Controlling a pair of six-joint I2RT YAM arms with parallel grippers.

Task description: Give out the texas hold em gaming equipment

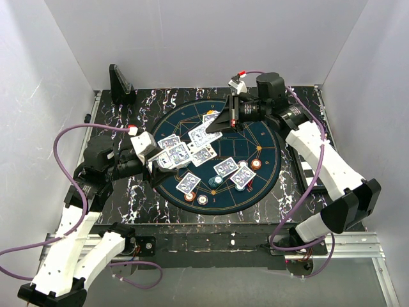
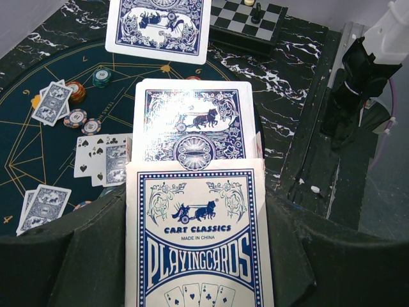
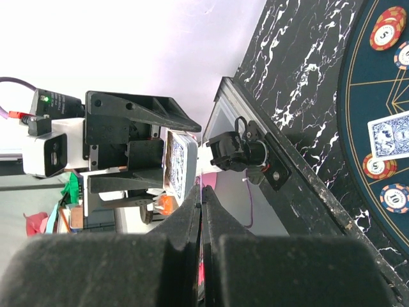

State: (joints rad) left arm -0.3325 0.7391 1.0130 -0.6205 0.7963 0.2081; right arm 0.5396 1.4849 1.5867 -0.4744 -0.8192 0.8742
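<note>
Your left gripper [image 1: 155,161] clamps the card box [image 2: 195,256]. Your right gripper [image 3: 202,192], closed, pinches a card [image 2: 158,25] just beyond it. The left wrist view shows the card's back; the right wrist view hides it.

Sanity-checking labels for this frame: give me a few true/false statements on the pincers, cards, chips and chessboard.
1. The left pincer holds a card box with a card sticking out of it. True.
2. The right pincer stands wide open. False: its fingers are shut together.
3. Poker chips lie on the round dark mat. True.
4. The chessboard sits at the middle of the mat. False: it is off the mat, on the marbled table.
5. Every card on the mat is face down. False: at least one face-up card shows spades.
</note>
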